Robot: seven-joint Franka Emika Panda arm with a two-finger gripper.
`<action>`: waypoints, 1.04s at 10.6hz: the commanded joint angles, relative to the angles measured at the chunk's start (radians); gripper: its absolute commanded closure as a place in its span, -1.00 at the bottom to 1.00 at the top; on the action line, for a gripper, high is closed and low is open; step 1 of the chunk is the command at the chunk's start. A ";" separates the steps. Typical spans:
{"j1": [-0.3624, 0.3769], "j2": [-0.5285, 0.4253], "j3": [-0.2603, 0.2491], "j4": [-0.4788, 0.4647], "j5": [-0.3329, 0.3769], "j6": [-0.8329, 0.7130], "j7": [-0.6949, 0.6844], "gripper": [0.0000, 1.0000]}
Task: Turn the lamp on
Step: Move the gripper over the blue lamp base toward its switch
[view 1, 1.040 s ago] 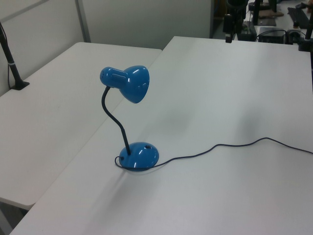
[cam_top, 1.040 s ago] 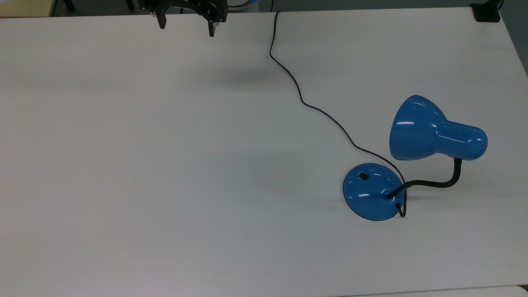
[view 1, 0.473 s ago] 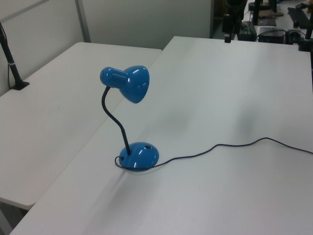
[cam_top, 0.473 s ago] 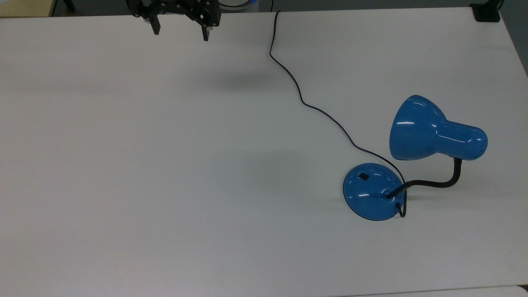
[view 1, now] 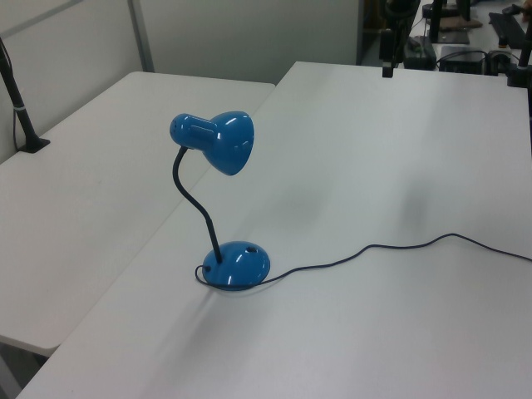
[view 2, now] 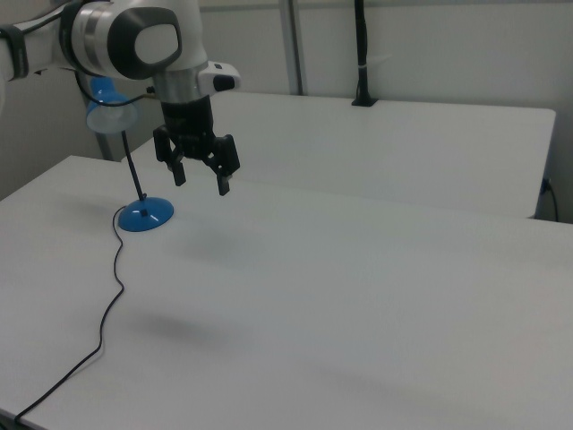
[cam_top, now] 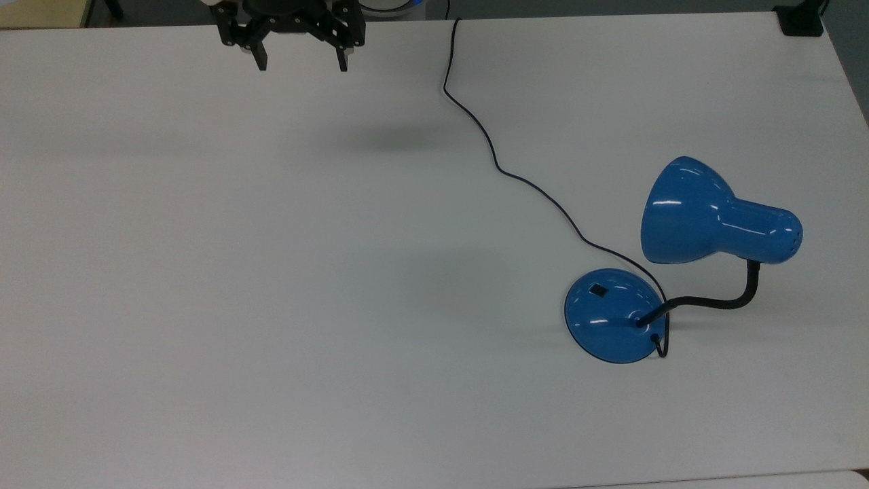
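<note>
Approach step: the pincer hangs with fingers apart (holding nothing), well apart from the lamp. Next, travel to the base switch and press.

This looks like a robotics lab or office workroom. Plain white tables stand side by side against bare partition walls, and a white robot arm is mounted over one of them. Beyond the gripper's fingers, past the table's far edge, dark equipment and cables crowd the background.
</note>
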 commanded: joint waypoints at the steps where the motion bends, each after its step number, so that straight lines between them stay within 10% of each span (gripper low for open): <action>1: 0.011 0.042 0.017 0.036 0.012 0.028 -0.113 -0.66; 4: 0.140 0.144 0.018 0.037 0.059 0.187 -0.143 0.99; 11: 0.393 0.479 0.002 0.175 0.174 0.592 -0.324 1.00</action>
